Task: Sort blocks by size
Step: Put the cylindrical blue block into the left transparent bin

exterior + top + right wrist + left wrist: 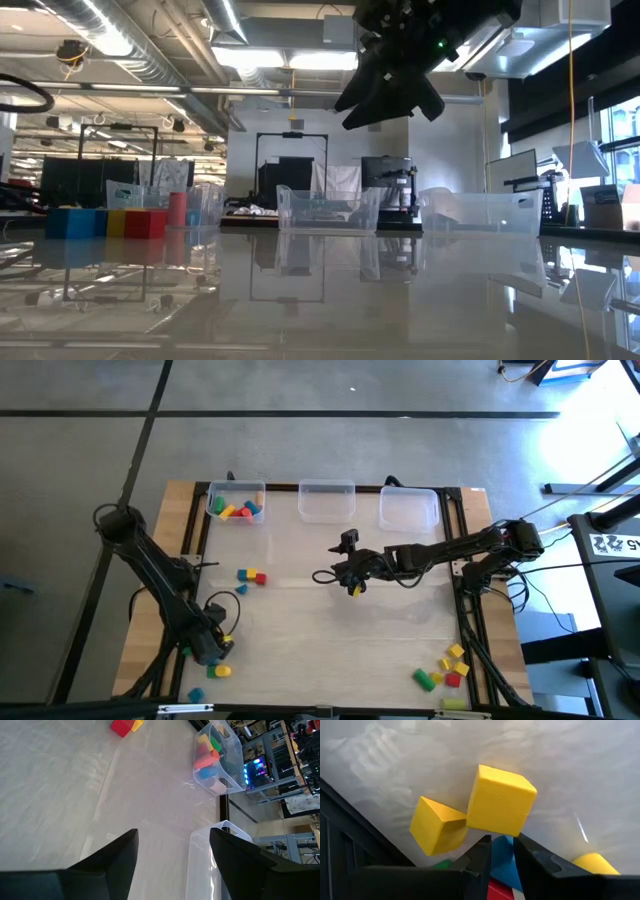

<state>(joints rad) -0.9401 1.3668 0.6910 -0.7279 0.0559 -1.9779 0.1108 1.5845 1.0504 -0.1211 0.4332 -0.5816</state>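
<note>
Yellow block [500,800] against left hand [502,851] fingertips

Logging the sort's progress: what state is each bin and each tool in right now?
Left bin: holds several blocks.
Middle bin: empty.
Right bin: empty.
Right tool: open, empty, raised above mid-table.
Left tool: low beside yellow blocks.

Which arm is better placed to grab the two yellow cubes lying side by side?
Left. Its hand is right at the yellow cubes; the right hand hangs open above mid-table, far from them.
</note>
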